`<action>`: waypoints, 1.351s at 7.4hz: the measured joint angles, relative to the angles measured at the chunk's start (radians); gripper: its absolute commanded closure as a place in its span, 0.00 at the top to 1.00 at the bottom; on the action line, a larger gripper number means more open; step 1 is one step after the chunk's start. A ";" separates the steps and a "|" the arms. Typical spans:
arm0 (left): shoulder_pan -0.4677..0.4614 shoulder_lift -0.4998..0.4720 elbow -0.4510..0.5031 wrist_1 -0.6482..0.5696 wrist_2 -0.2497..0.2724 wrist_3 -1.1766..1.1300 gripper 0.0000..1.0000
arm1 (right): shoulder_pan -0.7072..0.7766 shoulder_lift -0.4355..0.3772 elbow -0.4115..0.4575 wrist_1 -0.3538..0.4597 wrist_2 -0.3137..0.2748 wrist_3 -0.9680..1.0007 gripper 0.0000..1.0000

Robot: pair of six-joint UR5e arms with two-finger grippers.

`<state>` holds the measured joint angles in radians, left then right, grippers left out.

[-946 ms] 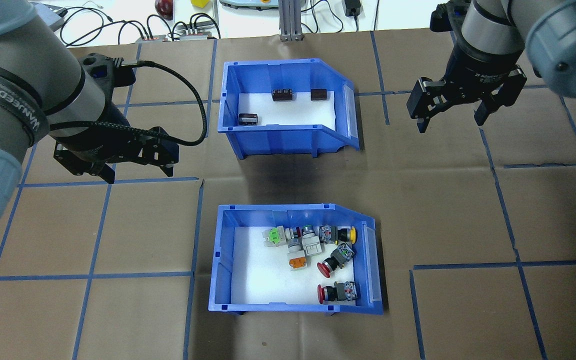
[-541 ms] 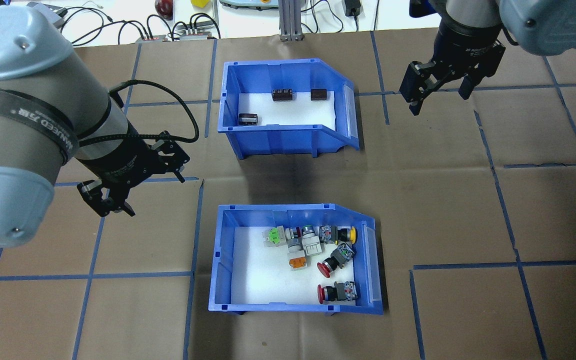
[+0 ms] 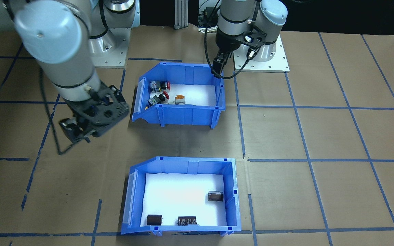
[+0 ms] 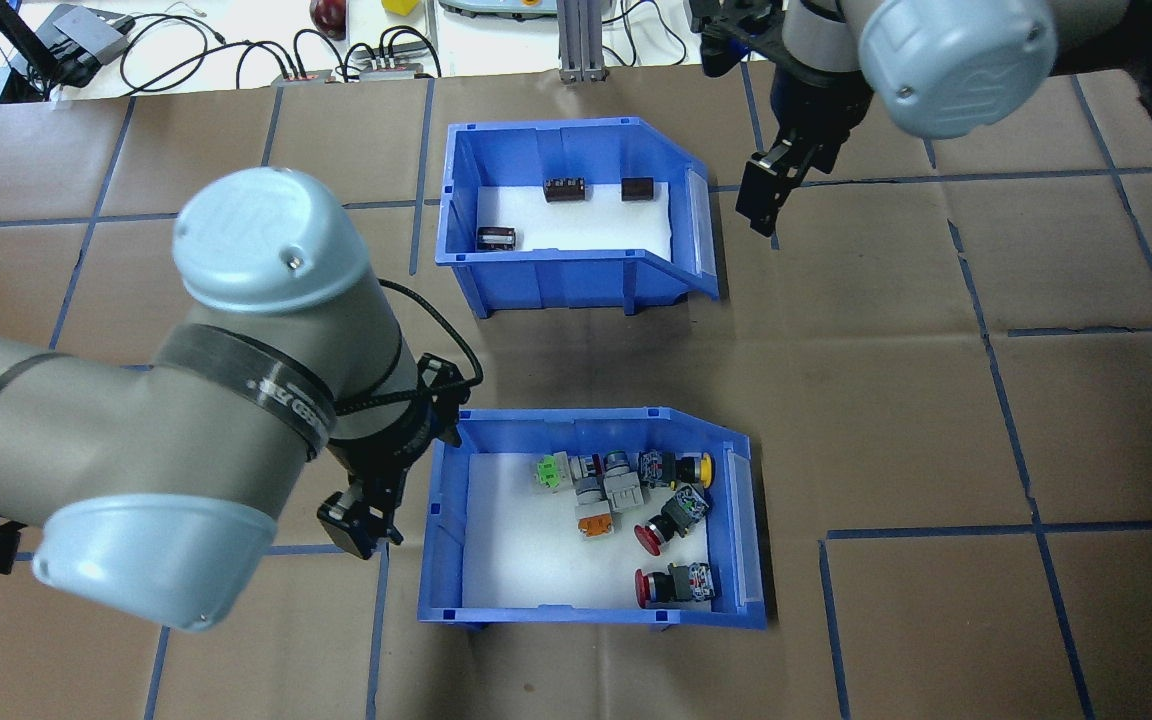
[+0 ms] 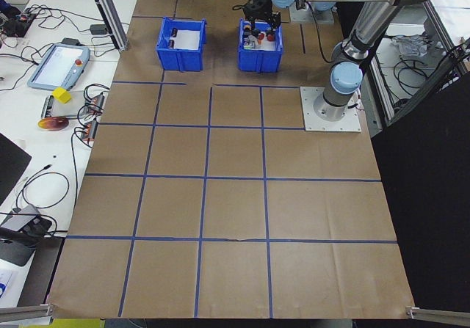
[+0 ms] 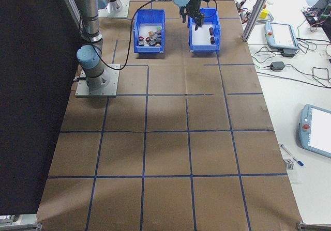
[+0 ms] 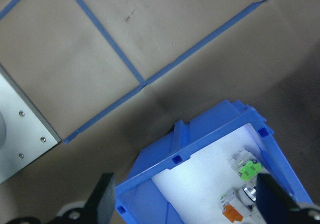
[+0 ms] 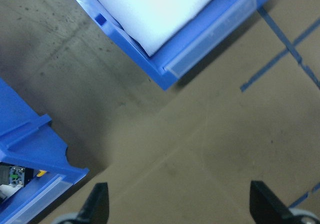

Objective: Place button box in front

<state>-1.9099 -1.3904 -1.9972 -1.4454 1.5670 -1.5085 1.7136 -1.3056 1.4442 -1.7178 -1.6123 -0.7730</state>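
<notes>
the button box (image 4: 591, 515), a blue plastic bin with a white liner holding loose push buttons capped red, yellow, orange and green, sits on the brown paper-covered table (image 4: 936, 420) on the robot's side, with the second blue plastic bin (image 4: 576, 225) of dark cylinders and blocks directly beyond it. the left gripper (image 4: 368, 520) hangs just beside the box's closed wall, at the side away from its sloped clear-fronted opening; the left wrist view shows its fingers (image 7: 103, 206) spread, with the near corner of the box between them and nothing held. the right gripper (image 4: 764, 200) hovers just beside the clear front of the dark-parts bin; the right wrist view shows its fingers (image 8: 97, 202) wide apart and empty.

risks, as judged from this pose: a descent slightly off line could land a finger on the rim instead of astride the wall, tipping the box. a one-sided grip on a thin wall could let the box swing or tilt, rolling the loose buttons toward the low open front. the dark-parts bin occupies the forward place, so a direct push would cause a collision. the right gripper near that bin could foul the left arm's path.
</notes>
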 measured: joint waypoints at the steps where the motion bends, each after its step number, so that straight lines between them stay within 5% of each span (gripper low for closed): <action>1: -0.063 -0.008 -0.033 0.033 0.000 -0.127 0.99 | 0.045 0.028 0.000 -0.065 0.000 -0.108 1.00; 4: -0.151 -0.024 -0.113 0.106 -0.003 -0.321 0.99 | 0.162 0.120 -0.036 -0.153 0.002 -0.349 1.00; 7: -0.192 -0.048 -0.189 0.295 -0.010 -0.409 0.99 | 0.264 0.269 -0.159 -0.160 0.009 -0.382 1.00; 10: -0.209 -0.109 -0.210 0.355 -0.061 -0.432 0.93 | 0.314 0.341 -0.166 -0.163 0.003 -0.373 1.00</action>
<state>-2.1190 -1.4991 -2.2076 -1.0904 1.5063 -1.9410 2.0273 -0.9649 1.2778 -1.8811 -1.6091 -1.1460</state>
